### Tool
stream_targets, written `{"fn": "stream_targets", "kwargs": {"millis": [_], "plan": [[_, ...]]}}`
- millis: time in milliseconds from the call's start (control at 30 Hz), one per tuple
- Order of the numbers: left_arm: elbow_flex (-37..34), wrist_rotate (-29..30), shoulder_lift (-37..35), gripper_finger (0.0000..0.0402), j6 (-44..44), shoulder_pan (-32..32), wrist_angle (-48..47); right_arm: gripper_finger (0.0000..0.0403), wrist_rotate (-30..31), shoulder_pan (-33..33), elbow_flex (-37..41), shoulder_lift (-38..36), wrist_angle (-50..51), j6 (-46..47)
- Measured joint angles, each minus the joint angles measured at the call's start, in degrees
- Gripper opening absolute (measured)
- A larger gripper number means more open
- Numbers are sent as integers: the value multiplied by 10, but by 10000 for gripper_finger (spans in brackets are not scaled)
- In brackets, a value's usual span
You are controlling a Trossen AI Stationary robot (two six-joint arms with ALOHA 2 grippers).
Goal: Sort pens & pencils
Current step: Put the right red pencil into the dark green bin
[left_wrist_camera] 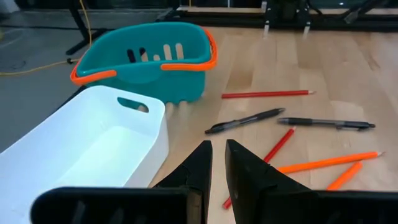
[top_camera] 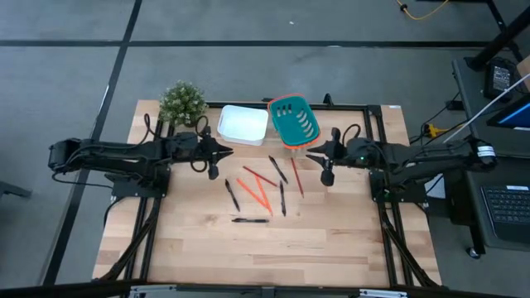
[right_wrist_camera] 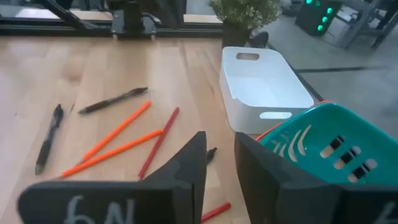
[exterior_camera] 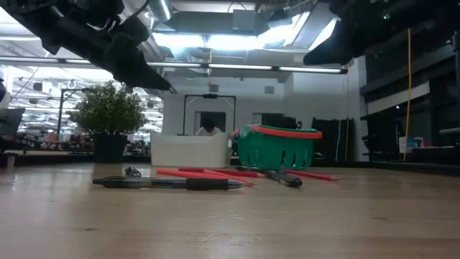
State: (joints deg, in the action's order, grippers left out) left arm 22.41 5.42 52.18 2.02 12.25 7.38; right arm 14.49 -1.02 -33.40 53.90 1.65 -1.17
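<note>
Both grippers hover empty, fingers slightly apart: left gripper [top_camera: 228, 154] mid-left of frame, right gripper [top_camera: 310, 156] mid-right, with pens [top_camera: 277, 169] and pencils [top_camera: 255, 192] scattered between on the tabletop [top_camera: 331, 240].

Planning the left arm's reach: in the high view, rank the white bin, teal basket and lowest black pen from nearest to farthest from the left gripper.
From the left gripper:
1. White bin, just beyond its tip.
2. Teal basket, past the bin, toward the right arm.
3. Lowest black pen, toward the table's near edge; close to the basket's distance, so the order is uncertain.
</note>
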Motion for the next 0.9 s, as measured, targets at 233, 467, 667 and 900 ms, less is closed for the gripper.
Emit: {"fn": "stream_targets", "kwargs": {"millis": [233, 467, 667, 900], "plan": [[0, -4, 0, 41, -3, 0, -2, 85, -25, 0, -31, 30, 45, 86], [0, -1, 0, 44, 2, 0, -9, 86, 38, 0, -110, 114, 154, 119], [0, 20, 0, 80, 15, -1, -11, 124, 54, -1, -158, 203, 202, 140], [0, 70, 0, 136, 16, 0, -13, 222, 54, -1, -198, 258, 206, 114]]}}
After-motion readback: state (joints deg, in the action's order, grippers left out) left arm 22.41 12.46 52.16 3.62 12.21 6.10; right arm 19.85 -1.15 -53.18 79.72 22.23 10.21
